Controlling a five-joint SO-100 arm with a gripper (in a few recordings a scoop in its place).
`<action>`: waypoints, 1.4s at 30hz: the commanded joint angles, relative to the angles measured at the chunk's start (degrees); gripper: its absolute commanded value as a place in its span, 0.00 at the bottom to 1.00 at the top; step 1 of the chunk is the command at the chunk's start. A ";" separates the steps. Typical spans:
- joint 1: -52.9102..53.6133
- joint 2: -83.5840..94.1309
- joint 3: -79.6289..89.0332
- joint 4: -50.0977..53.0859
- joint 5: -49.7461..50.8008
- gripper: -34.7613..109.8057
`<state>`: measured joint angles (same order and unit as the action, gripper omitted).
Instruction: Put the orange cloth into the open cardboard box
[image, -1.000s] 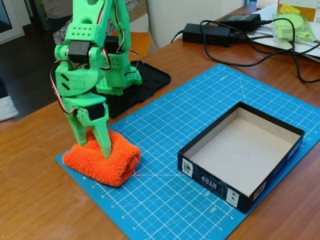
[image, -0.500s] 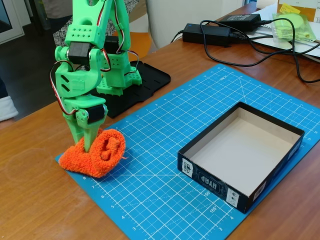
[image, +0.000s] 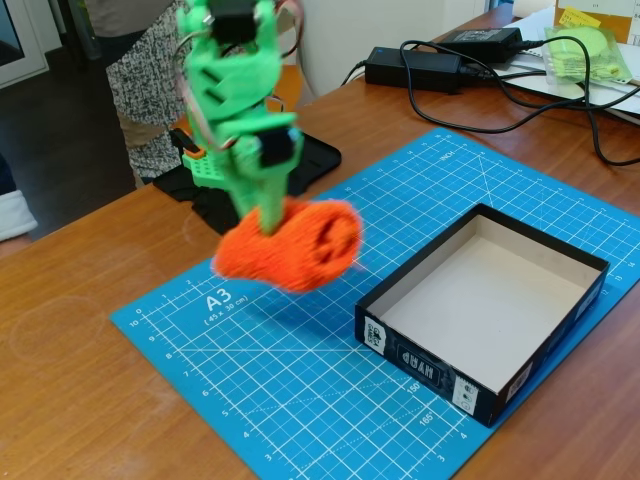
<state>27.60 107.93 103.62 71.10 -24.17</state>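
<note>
Orange cloth (image: 290, 245) aloft at centre frame, clamped in the green pincer (image: 262, 218).

Lifted clear of the blue mat (image: 330, 400), no longer pressed down at lower left as half a second ago; now just left of the open cardboard box (image: 430, 365). Still to do: carrying over the pale inside, then letting go.

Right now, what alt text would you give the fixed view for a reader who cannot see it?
A green robot gripper holds a fluffy orange cloth in the air above a blue cutting mat. To its right on the mat sits an open cardboard box, black outside, pale and empty inside. Cables and power adapters lie on the wooden table behind.
</note>
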 joint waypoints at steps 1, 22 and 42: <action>-5.19 -3.43 -12.22 6.33 5.63 0.24; -19.16 -56.16 -77.52 23.64 20.57 0.24; -23.64 -79.98 -99.23 23.64 24.70 0.27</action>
<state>2.90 27.86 7.65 93.87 -0.26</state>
